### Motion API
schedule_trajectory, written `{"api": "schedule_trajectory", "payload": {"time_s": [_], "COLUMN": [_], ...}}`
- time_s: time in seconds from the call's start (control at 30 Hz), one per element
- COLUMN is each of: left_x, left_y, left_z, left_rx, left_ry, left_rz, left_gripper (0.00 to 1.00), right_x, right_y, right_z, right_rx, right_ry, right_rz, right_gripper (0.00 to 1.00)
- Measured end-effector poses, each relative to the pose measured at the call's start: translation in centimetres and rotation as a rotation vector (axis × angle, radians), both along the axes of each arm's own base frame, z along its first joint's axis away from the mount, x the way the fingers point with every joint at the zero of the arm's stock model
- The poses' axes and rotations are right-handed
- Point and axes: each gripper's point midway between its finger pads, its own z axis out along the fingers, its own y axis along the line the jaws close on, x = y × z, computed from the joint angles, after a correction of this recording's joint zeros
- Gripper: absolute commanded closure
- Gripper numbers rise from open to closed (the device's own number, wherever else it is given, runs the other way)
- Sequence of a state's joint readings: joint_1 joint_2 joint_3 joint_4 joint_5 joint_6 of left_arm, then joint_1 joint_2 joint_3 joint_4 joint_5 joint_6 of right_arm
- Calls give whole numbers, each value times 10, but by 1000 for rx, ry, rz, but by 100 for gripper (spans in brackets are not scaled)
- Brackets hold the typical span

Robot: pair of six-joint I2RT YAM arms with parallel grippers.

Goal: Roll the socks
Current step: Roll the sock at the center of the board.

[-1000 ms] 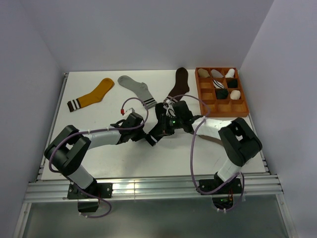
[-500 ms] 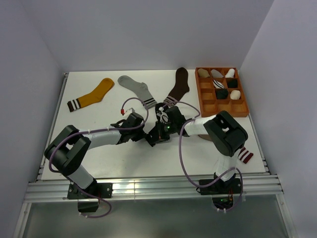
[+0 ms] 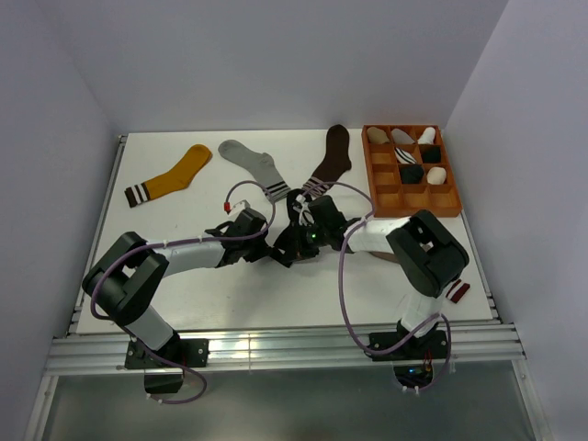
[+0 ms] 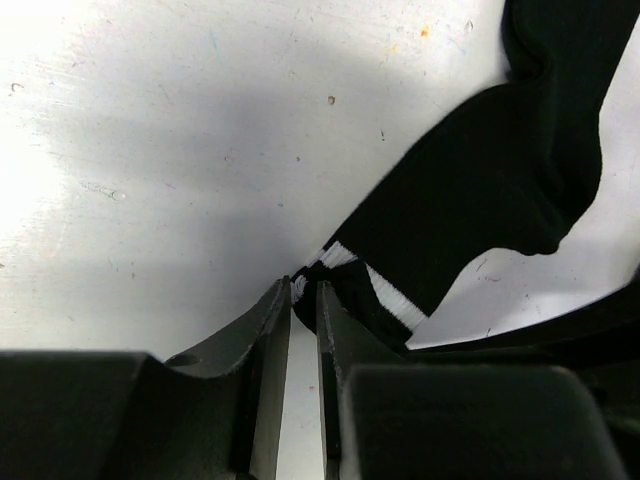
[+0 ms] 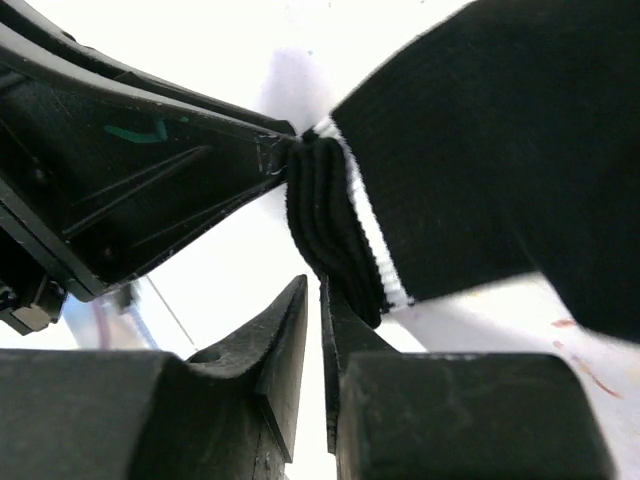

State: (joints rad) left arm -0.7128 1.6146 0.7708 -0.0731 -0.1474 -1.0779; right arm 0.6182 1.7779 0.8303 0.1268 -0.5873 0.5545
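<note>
1. At the tips of my left gripper (image 4: 303,296) the jaws are clamped on the white-striped cuff of the black sock (image 4: 480,190). Its body runs away from them, up and to the right.
2. On my right gripper (image 5: 312,295) the jaws stand almost together. The folded cuff touches the tip just ahead, but I cannot tell if it really grips.

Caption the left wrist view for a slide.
Left gripper pinching the white-striped cuff of a black sock on the table.
</note>
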Motion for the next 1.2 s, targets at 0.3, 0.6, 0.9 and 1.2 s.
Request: {"api": "schedule_trajectory", "payload": {"time_s": [0.3, 0.6, 0.9, 1.2], "left_x": [0, 0, 0, -1], "left_y": [0, 0, 0, 1], "left_z": [0, 0, 0, 0], "left_rx": [1, 1, 3, 4], "left_ry": [1, 2, 3, 4], "left_rz": [0, 0, 0, 0], "left_gripper": [79, 80, 80, 80], "right_x": [-3, -5, 3, -5], "right_y": [1, 0, -7, -7], "right_z": [0, 6, 9, 23], "right_rx": [-142, -262, -308, -292], "right_ry": [-183, -355, -412, -445], "right_rz": [45, 80, 69, 74], "right_gripper": [78, 77, 77, 76]}}
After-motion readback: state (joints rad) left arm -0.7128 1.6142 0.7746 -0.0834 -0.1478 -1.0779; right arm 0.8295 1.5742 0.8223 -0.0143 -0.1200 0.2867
